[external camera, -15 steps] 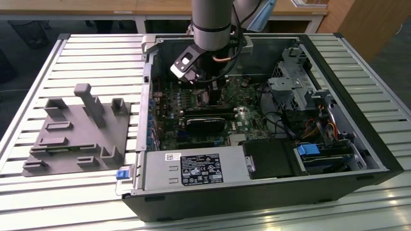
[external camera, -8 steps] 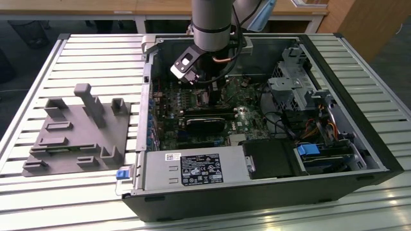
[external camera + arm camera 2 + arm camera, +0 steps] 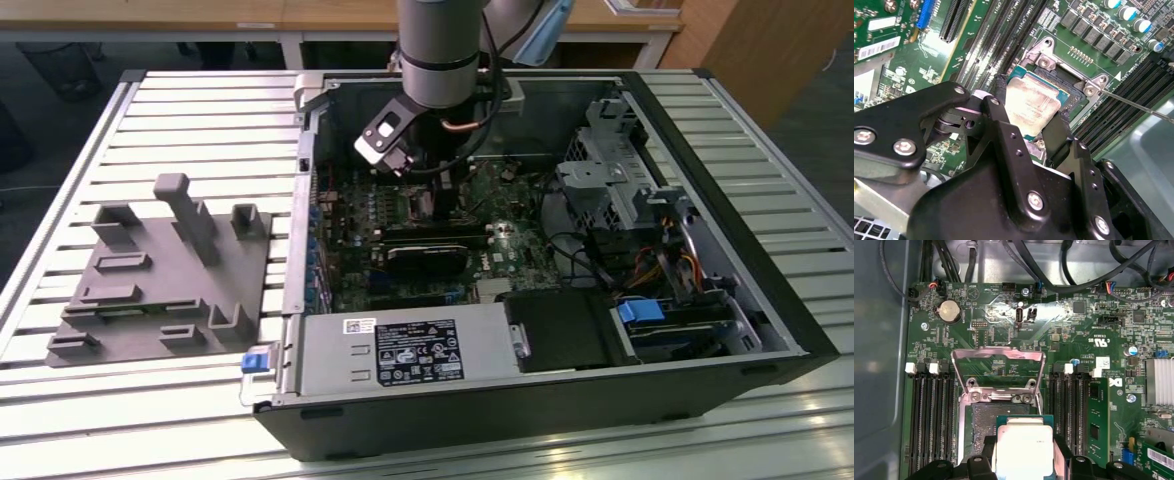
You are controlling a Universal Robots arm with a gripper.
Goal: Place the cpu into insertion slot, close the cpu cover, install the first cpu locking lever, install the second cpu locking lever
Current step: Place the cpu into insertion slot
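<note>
In the exterior view we see the arm reaching down into an open computer case (image 3: 561, 405) that lies on a slatted table (image 3: 160, 110). The gripper (image 3: 430, 192) hangs low over the green board (image 3: 521, 250), and from here we cannot make out what its fingers are doing. A black block (image 3: 427, 255) sits on the board just beside the gripper. A grey holder (image 3: 160, 280) rests on the table, well apart from it toward the exterior view's left.

In the second wrist view the two black fingers (image 3: 1004, 135) are clenched on the chip (image 3: 1029, 100), one on each of two opposite edges, with its silvery top facing up. The chip sits between the fingertips, right over the socket (image 3: 1070, 79), whose dark rim shows just past them. We cannot tell whether chip and socket touch. A thin lever (image 3: 1139, 105) sticks out from a socket corner, off to one side of the fingers. Long black memory slots (image 3: 1004, 40) run beyond the fingertips.

In the first wrist view the chip (image 3: 1024, 442) is gripped between the fingers (image 3: 1061, 452). Just beyond the fingertips part of the socket (image 3: 985, 420) floor lies uncovered. Further beyond stands the cover (image 3: 999, 356), swung open, with the board showing through its cutout. A round battery (image 3: 949, 311) sits far past it
</note>
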